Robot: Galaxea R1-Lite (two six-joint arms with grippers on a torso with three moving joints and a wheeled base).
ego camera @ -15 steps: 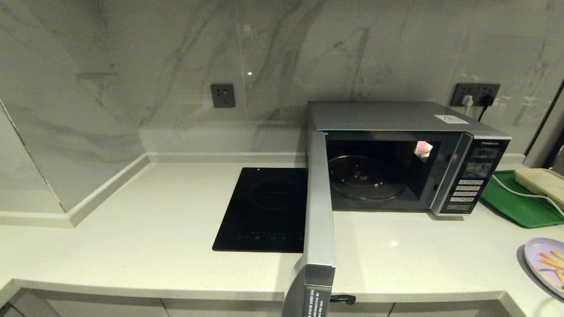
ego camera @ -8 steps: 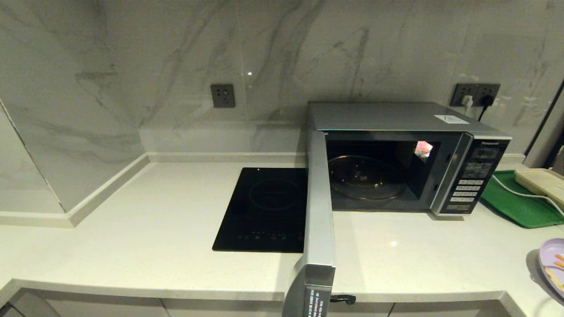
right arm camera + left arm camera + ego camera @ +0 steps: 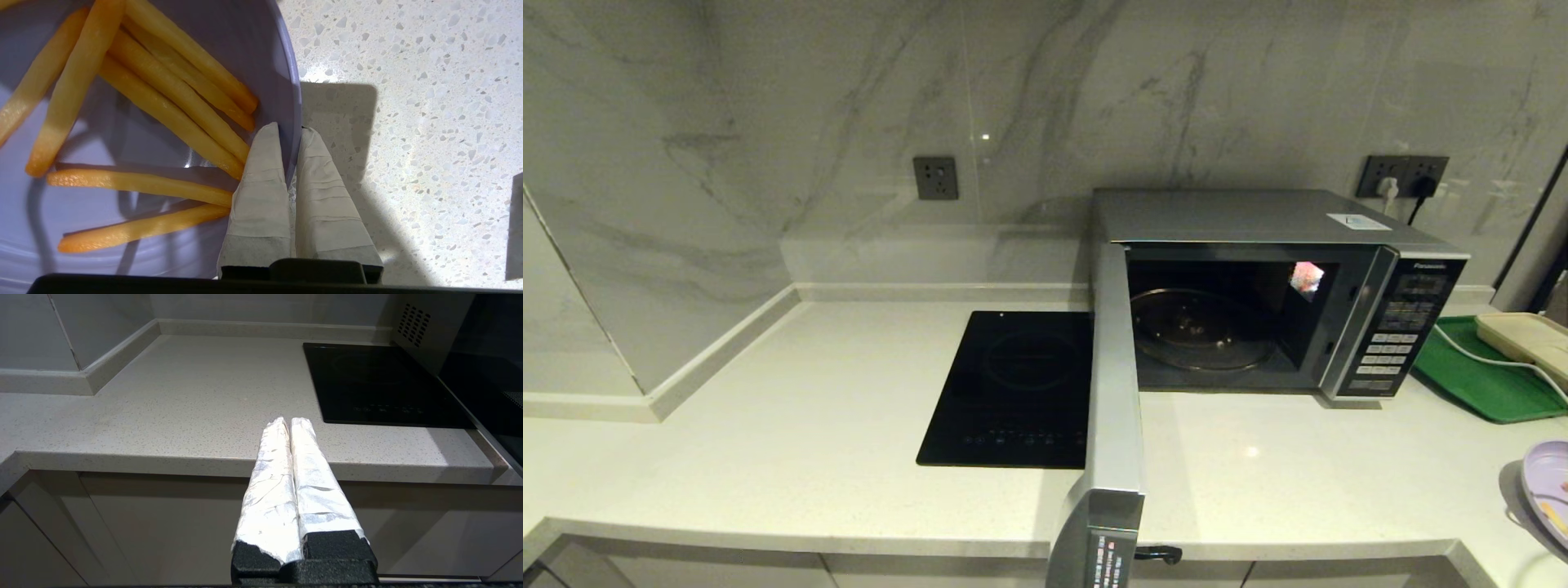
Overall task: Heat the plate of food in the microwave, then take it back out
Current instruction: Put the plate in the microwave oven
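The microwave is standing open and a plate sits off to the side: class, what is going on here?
The right gripper has its fingers shut on the rim of the plate of food, at the counter's right edge. The microwave stands with its door swung wide open and its glass turntable bare, so the plate has not gone in yet. The left gripper is shut on nothing, near the counter's front edge, beside the black cooktop.

Pale lilac plate (image 3: 135, 134), orange-yellow fries (image 3: 171, 106) on it, left half of right wrist frame. Silver microwave (image 3: 1258, 220), dark cavity, black keypad panel (image 3: 1401, 335), right of centre in head frame. Flat black cooktop (image 3: 1013, 388) at centre. Green tray (image 3: 1478, 376), cream slab (image 3: 1523, 335) at right edge. Speckled off-white counter (image 3: 792, 441). Grey-veined marble wall (image 3: 849, 106) across top. Silver-wrapped fingers (image 3: 278, 486); greyish-white wrapped fingers (image 3: 261, 196).
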